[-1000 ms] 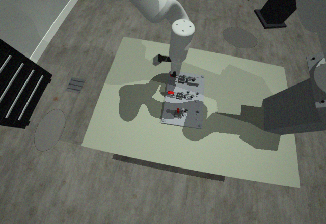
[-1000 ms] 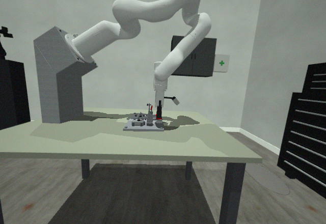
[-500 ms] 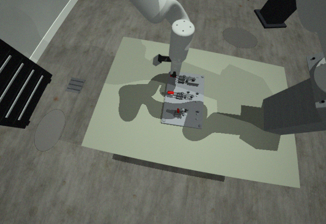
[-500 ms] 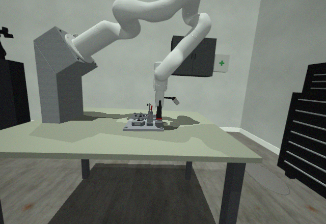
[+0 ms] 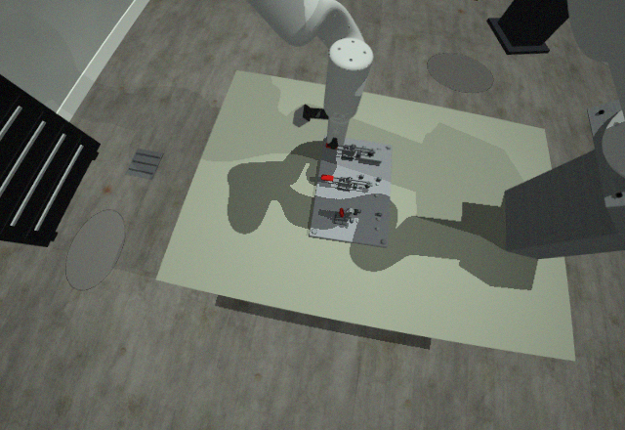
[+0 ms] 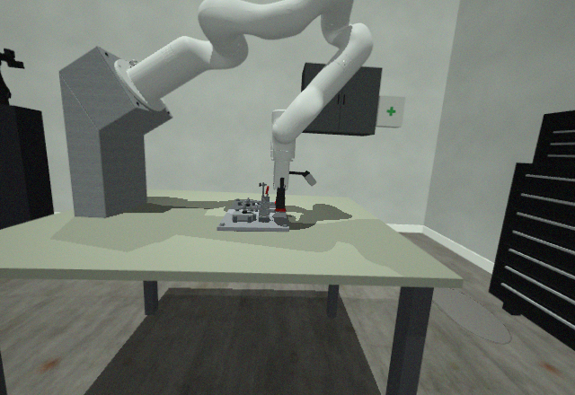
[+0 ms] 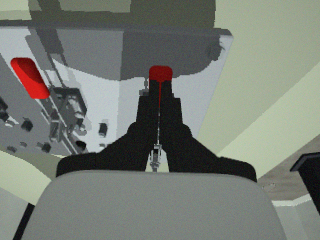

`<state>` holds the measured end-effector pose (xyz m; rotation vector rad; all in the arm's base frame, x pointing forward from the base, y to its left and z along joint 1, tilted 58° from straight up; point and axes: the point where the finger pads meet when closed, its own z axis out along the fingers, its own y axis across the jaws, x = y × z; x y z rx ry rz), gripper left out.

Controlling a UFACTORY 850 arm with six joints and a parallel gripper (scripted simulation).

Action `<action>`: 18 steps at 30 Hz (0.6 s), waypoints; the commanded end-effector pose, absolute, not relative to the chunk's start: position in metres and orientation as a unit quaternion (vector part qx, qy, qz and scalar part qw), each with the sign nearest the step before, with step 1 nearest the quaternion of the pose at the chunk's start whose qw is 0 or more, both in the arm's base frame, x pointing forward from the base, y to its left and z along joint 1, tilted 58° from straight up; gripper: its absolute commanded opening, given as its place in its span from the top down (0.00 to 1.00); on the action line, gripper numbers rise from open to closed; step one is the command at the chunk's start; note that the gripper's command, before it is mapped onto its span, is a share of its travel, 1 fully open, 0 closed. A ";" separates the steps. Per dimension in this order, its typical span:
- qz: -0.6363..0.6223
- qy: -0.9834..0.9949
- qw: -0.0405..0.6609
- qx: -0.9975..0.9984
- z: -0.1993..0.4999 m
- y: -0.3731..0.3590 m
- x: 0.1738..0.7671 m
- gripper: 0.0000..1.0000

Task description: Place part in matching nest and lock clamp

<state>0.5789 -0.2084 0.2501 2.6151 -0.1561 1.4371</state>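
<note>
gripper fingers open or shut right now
Shut. In the wrist view the two black fingers meet with no gap, tips against a clamp's red handle; nothing sits between them.

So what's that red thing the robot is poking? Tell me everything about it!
It's a small red handle tip, rounded and smooth like plastic, belonging to the clamp at the far end of the grey fixture plate. The black tool is shut, holding nothing, with its fingertips right at the tip. Two more red handles sit further along: one lies flat, one stands up.
</note>
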 end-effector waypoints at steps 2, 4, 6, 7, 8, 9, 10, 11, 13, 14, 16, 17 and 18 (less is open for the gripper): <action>0.480 -0.052 0.077 0.872 0.250 -0.208 0.579 1.00; 0.480 -0.052 0.077 0.872 0.251 -0.208 0.578 1.00; 0.480 -0.052 0.077 0.872 0.252 -0.208 0.577 1.00; 0.480 -0.052 0.077 0.872 0.252 -0.208 0.576 1.00; 0.480 -0.052 0.077 0.872 0.253 -0.208 0.575 1.00; 0.480 -0.052 0.077 0.872 0.254 -0.207 0.574 1.00; 0.480 -0.052 0.077 0.872 0.254 -0.207 0.574 1.00; 0.480 -0.052 0.077 0.872 0.254 -0.207 0.574 1.00; 0.480 -0.052 0.077 0.872 0.256 -0.207 0.570 1.00; 0.480 -0.052 0.077 0.872 0.257 -0.206 0.568 1.00; 0.480 -0.052 0.077 0.872 0.260 -0.205 0.564 1.00; 0.480 -0.052 0.077 0.872 0.262 -0.205 0.561 1.00; 0.480 -0.052 0.077 0.872 0.263 -0.204 0.559 1.00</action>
